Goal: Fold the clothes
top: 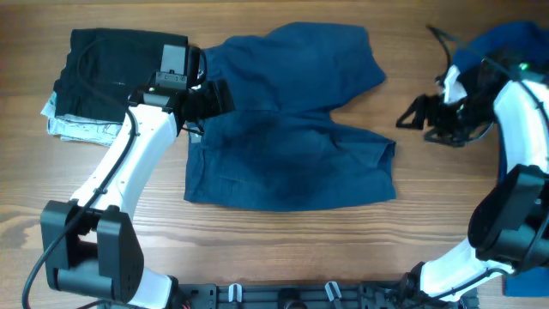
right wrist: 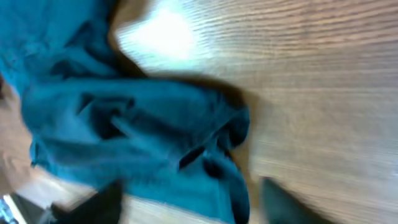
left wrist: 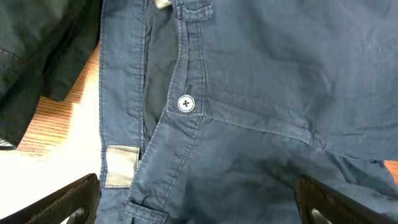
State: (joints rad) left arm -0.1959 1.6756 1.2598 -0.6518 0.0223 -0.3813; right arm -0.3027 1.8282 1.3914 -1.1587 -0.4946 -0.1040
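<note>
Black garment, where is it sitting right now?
Overhead view: the black garment lies far left, atop a pale patterned piece, beside the left gripper and the navy trousers.

One navy trousers [top: 287, 129]; one black garment [top: 107, 62]; one pale patterned garment [top: 79, 129]; one royal-blue garment [top: 508, 39].

The navy shorts [top: 292, 129] are matt woven cloth, finely creased, and their small button [left wrist: 185, 103] looks like glossy white plastic. The black garment [top: 111, 64] is matt cloth too. The royal-blue garment [right wrist: 124, 124] is soft, rumpled fabric. The table [top: 283, 257] is wood-grained with a slight sheen.
</note>
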